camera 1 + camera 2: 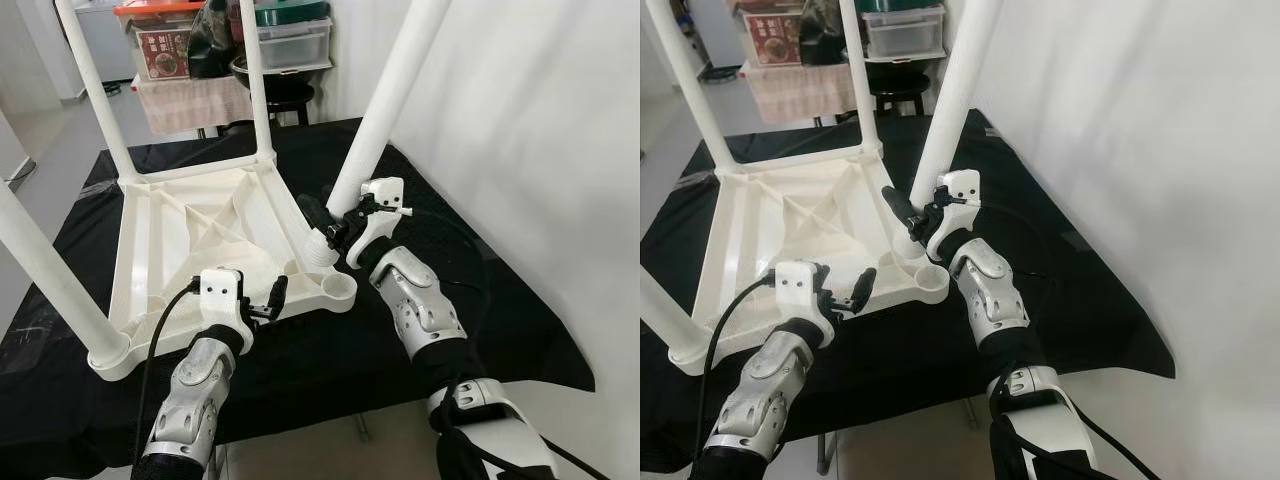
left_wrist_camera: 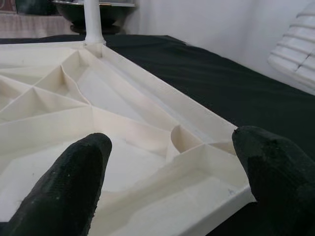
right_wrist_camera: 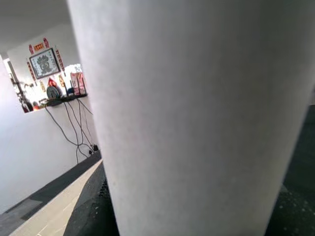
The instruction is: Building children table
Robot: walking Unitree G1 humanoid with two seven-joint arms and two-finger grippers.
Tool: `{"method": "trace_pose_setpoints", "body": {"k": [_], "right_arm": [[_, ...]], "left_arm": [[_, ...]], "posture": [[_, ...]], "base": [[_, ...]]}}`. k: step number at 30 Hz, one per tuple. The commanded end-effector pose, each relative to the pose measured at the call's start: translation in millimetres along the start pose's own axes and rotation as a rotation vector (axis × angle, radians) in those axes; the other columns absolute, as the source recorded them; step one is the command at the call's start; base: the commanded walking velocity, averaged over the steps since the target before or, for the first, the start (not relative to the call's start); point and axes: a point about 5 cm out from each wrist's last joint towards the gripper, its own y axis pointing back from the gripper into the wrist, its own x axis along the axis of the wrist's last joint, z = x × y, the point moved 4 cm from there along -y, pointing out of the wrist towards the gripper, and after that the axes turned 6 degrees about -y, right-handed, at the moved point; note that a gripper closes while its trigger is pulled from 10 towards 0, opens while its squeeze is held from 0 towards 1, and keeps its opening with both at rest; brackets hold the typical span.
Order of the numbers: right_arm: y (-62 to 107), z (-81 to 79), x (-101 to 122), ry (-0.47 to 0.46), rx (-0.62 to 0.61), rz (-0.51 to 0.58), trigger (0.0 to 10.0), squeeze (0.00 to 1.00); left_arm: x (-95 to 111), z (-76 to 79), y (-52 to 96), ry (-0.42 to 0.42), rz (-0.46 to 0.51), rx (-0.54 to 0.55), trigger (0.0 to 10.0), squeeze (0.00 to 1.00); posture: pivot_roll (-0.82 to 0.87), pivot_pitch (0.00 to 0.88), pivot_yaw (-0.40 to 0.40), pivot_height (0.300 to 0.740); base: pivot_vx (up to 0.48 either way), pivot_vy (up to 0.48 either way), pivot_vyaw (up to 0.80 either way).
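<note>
White children table (image 1: 190, 230) upside down on bench under black cloth (image 1: 420, 330), three legs already standing up from corners. Right tool (image 1: 335, 232) pinching lower end of fourth leg (image 1: 385, 110), leg tilted, foot in the air near empty corner socket (image 1: 338, 288). Left tool (image 1: 272, 298) fingers spread, straddling table near edge just left of that socket.

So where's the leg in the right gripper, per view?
Left eye: leg slants from top down into the right gripper, right of centre.
Right eye: same, centre.
Left wrist: probably the ribbed white end past the tabletop corner.
Right wrist: close-up, dead ahead.
Shared: black cloth.
</note>
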Motion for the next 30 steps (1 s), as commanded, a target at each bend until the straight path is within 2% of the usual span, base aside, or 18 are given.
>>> {"method": "trace_pose_setpoints", "body": {"k": [1,9,13,20,22,26,30], "right_arm": [[-5.0,-4.0,12.5,0.002,0.018,0.032,10.0,0.0],[-5.1,-3.5,22.0,0.003,0.025,0.062,10.0,0.0],[-4.7,-3.9,29.3,0.005,0.034,0.09,10.0,0.0],[-2.9,-9.0,36.0,0.006,0.09,0.113,10.0,0.0],[-3.0,-10.4,36.9,0.002,0.096,0.12,10.0,0.0],[-1.5,-21.7,23.8,0.067,0.167,0.051,10.0,0.0],[0.0,-24.1,23.3,0.033,0.181,0.062,10.0,0.0]], "left_arm": [[-0.2,-1.0,1.7,0.009,-0.007,0.005,10.0,0.0],[13.9,2.1,-0.7,0.023,0.038,-0.013,10.0,0.0],[23.8,3.0,-2.0,0.03,0.07,-0.024,10.0,0.0],[30.4,5.1,-3.5,0.04,0.091,-0.033,10.0,0.0],[30.5,5.6,-3.5,0.043,0.091,-0.035,10.0,0.0],[27.1,12.7,-3.2,0.027,0.078,-0.056,10.0,0.0],[24.0,18.0,-2.2,0.031,0.068,-0.074,10.0,0.0]], "posture": [[-0.07,0.0,0.034,0.74],[-0.07,0.0,0.031,0.74],[-0.07,0.0,0.027,0.74],[-0.08,0.0,0.027,0.74],[-0.08,0.0,0.028,0.74],[-0.07,0.0,0.028,0.74],[-0.07,0.0,0.029,0.74]], "base": [[0.0,0.0,0.0],[0.0,0.0,0.0],[0.327,0.0,0.0],[0.358,0.0,0.8],[0.356,0.0,0.0],[0.349,0.0,0.6],[0.0,0.0,0.72]]}}
